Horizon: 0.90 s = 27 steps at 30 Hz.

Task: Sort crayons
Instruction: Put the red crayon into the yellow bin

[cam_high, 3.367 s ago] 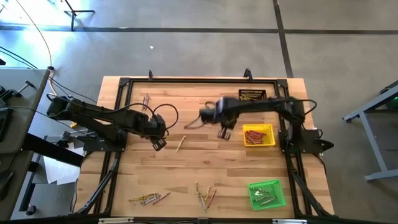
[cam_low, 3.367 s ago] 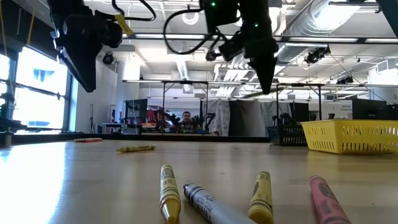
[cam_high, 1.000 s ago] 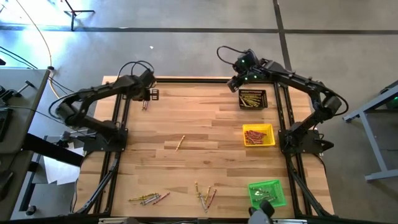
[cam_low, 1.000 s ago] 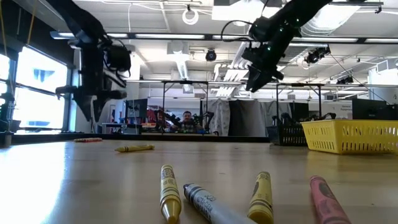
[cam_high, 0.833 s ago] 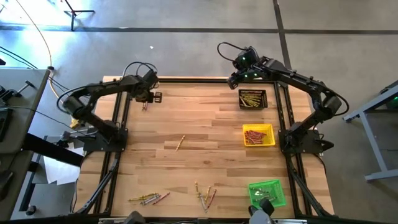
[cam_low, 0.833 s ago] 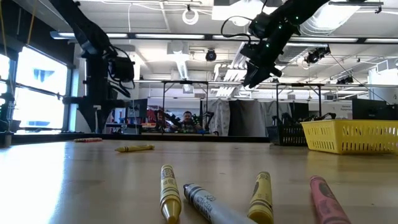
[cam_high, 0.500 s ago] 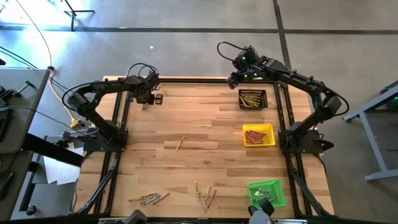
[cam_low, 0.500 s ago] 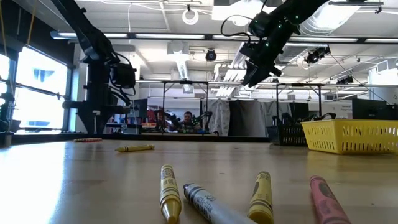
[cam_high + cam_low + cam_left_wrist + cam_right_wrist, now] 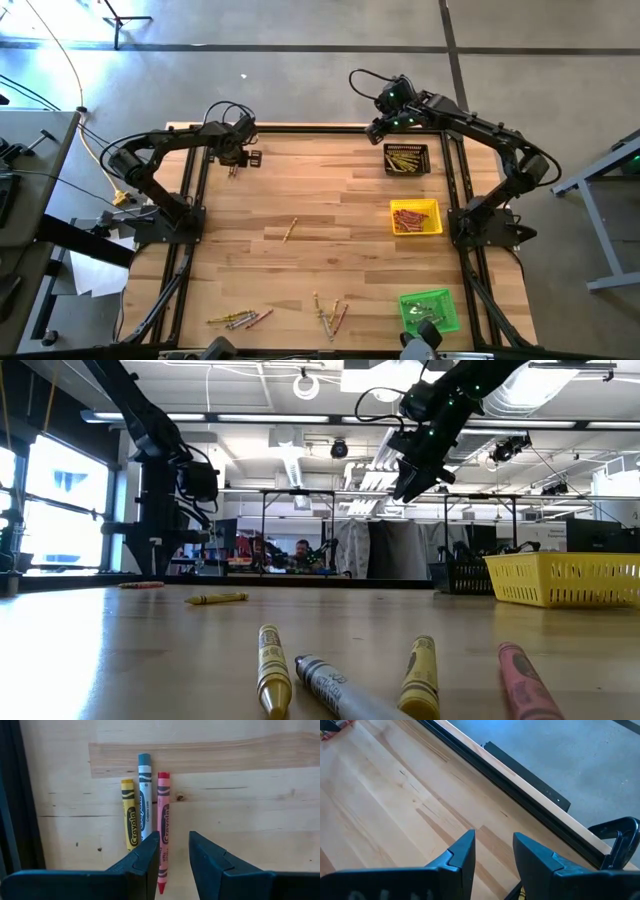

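Observation:
Three crayons lie side by side at the table's far left: a yellow crayon (image 9: 130, 820), a blue-grey crayon (image 9: 144, 795) and a red crayon (image 9: 163, 845); in the high view they show as a small group (image 9: 233, 169). My left gripper (image 9: 174, 852) (image 9: 238, 158) points down over them, low and open. The red crayon's end runs beside one fingertip, with no touch that I can see. My right gripper (image 9: 378, 128) (image 9: 494, 855) hangs high over the far edge, open, with nothing between its fingers. More crayons lie mid-table (image 9: 289, 230) and near the front edge (image 9: 240, 320) (image 9: 330, 315).
A black tray (image 9: 406, 159) with yellow crayons, a yellow tray (image 9: 415, 217) with red ones and a green tray (image 9: 429, 310) stand along the right side. A dark frame rail (image 9: 12, 795) runs close beside the three crayons. A person shows in the room behind (image 9: 302, 552).
My left gripper has come down toward the three crayons at the far left and has turned a good way at the wrist; it has been still for the last half second. Its fingers have stayed open. The crayons have not moved.

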Tool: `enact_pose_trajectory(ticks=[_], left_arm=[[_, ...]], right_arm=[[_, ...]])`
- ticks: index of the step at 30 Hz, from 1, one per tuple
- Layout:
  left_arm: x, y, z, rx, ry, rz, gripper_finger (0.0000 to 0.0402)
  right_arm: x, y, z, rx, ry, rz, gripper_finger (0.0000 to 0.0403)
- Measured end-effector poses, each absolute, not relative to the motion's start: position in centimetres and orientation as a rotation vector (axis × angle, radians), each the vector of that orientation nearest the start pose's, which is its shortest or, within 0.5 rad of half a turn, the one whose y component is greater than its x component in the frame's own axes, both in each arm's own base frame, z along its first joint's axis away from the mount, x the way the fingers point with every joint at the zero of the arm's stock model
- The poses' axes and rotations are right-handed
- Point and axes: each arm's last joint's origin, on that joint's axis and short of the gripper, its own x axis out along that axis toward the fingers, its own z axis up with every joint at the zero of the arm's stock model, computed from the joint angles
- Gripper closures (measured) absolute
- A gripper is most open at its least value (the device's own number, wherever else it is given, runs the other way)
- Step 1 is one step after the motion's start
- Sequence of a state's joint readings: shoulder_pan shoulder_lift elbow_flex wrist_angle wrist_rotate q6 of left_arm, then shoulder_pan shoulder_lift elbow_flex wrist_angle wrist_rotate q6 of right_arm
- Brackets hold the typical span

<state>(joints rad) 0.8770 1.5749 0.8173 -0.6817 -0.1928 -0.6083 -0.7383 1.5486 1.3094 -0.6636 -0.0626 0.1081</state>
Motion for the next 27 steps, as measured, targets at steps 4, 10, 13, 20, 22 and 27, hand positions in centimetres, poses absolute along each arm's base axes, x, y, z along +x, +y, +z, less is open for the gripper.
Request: enact_pose_trajectory(ticks=[4,10,13,20,22,27], left_arm=[[15.6,19.9,14.7,-0.957,1.129,1.314,0.0312],[15.3,20.2,14.7,-0.980,1.113,1.343,0.0312],[15.2,20.2,14.7,-1.007,1.105,1.333,0.0312],[15.5,20.1,14.2,-1.024,1.128,1.330,0.0312],[15.6,20.0,14.0,-1.007,1.151,1.341,0.0312],[16.1,20.2,13.7,-1.035,1.164,1.362,0.0312]], right_arm=[[24.2,-21.8,29.2,0.456,0.814,-0.676,0.0284],[24.2,-21.8,29.1,0.458,0.820,-0.675,0.0284],[24.2,-21.8,29.1,0.459,0.820,-0.675,0.0284],[24.2,-21.8,29.1,0.459,0.821,-0.676,0.0284],[24.2,-21.8,29.1,0.459,0.821,-0.675,0.0284],[24.1,-21.7,29.0,0.467,0.840,-0.674,0.0284]])
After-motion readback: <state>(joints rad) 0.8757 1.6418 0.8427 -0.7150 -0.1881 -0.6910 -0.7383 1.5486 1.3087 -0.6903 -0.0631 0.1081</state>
